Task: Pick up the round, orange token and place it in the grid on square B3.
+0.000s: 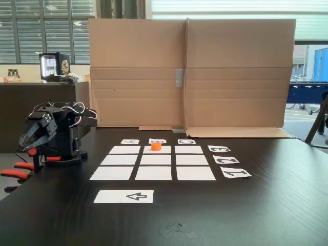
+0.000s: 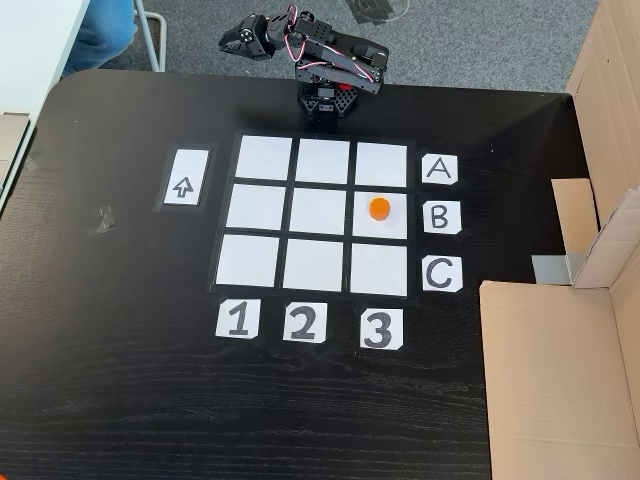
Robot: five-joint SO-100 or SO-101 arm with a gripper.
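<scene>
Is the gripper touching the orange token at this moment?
Apart. In a fixed view the gripper is folded back at the table's edge, beyond the grid, while the token sits alone on a white square by card B.

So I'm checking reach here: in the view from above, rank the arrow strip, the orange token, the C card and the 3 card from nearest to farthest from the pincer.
From the pincer, at the table's far edge:
1. Arrow strip, at the grid's left.
2. Orange token, on the right column's middle square.
3. C card, at the grid's right.
4. 3 card, below the right column.
The last two are close; C looks slightly nearer.
</scene>
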